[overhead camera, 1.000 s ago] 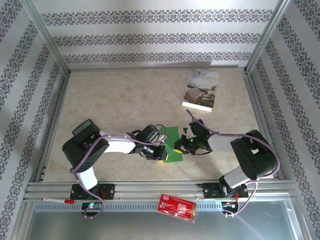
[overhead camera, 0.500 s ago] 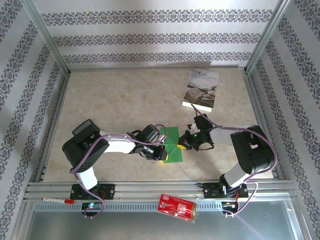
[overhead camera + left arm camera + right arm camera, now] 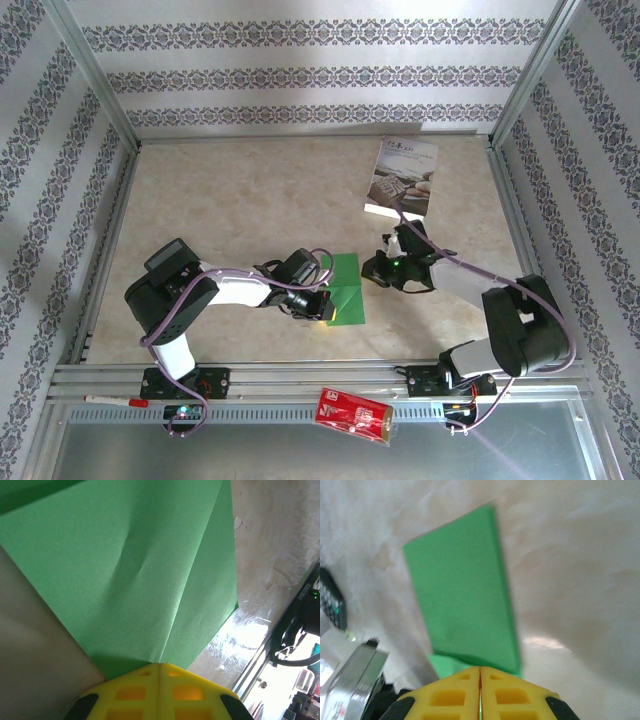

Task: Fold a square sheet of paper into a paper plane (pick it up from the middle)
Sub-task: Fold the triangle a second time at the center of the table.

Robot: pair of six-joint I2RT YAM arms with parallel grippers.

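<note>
The square sheet of paper point(image 3: 347, 300) is bright green and partly folded, lying on the table between my arms. A lengthwise crease runs down the paper point(image 3: 125, 570) to the tip of my left gripper point(image 3: 159, 664), which is shut and rests on the sheet's left side point(image 3: 322, 306). My right gripper point(image 3: 480, 668) is shut and empty, raised just off the sheet's right edge. The folded paper lies flat on the table in front of it. From above, the right gripper point(image 3: 372, 272) sits at the paper's upper right corner.
A white printed booklet point(image 3: 402, 180) lies at the back right, just beyond the right wrist. A red packet point(image 3: 354, 414) rests on the metal rail point(image 3: 300, 385) at the near edge. Patterned walls and frame posts close in the table.
My right gripper has drawn back and to the right, off the middle of the paper to its upper right corner, and its elbow swung right. The left arm has not moved.
</note>
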